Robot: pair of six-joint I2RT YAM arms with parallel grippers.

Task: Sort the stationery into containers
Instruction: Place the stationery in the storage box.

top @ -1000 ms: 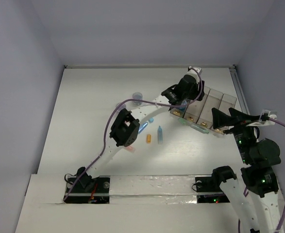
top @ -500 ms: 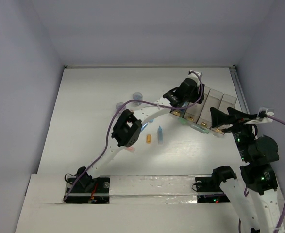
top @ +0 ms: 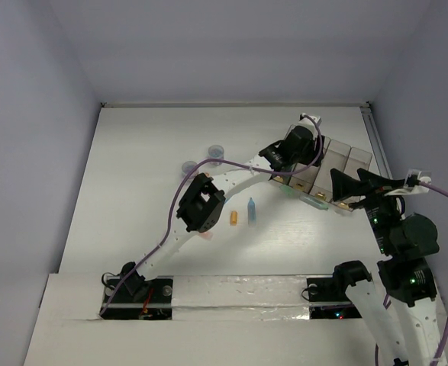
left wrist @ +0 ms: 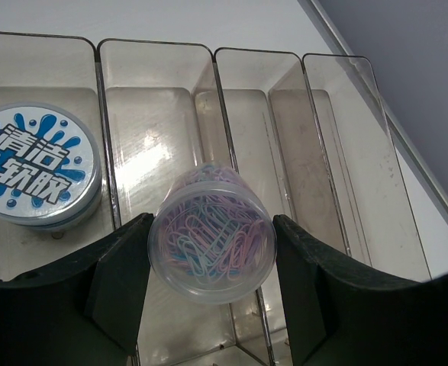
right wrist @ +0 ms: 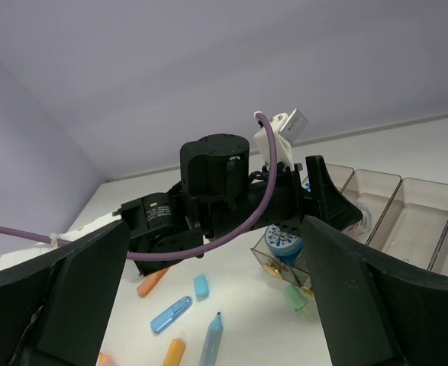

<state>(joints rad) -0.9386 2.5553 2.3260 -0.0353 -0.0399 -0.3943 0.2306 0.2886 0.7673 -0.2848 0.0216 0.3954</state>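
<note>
Pinches the clear tub of paper clips (left wrist: 211, 244) across its round wall in the left gripper (left wrist: 208, 268), over the organiser box (left wrist: 323, 168); likely light, rigid, slippery.

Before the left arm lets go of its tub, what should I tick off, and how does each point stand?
1. Clip tub clamped between both left fingers: ok.
2. Tub over the organiser: ok.
3. Tub centred over one compartment: not ok; in the left wrist view it appears to sit over the divider between the second and third.
4. Those two compartments free: ok; only the first holds a blue-labelled tub.
5. Right gripper open and apart from the left one: ok.
6. Drop height above the organiser: cannot tell.
</note>
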